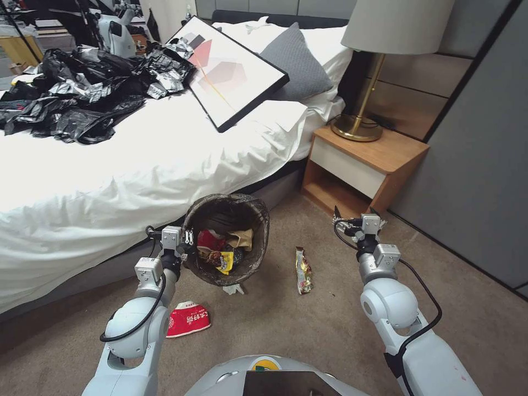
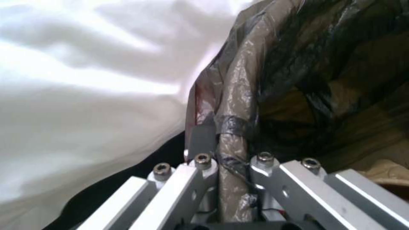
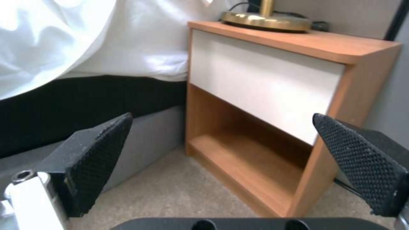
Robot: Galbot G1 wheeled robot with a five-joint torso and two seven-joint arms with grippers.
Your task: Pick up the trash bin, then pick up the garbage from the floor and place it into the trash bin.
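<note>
White bed sheet hangs right beside the bin [image 1: 226, 242], and I am holding that bin up off the carpet, tipped toward me. My left claw [image 1: 187, 242] is clamped on the bin's rim, pinching the brown bag [image 2: 232, 134] against it. Some trash already sits in the bin. A shiny wrapper [image 1: 303, 270] lies on the carpet just to the right of the bin. A red packet [image 1: 187, 319] lies below the bin, near my left arm. My right claw [image 1: 340, 221] hangs in the air well to the right of the bin, near the nightstand [image 1: 363, 165], with its pads [image 3: 98, 159] wide apart and nothing in them.

I think the bin could slip, because I pinch only one thin edge and the bag is slick. It leans a lot too, so the trash might spill out.
</note>
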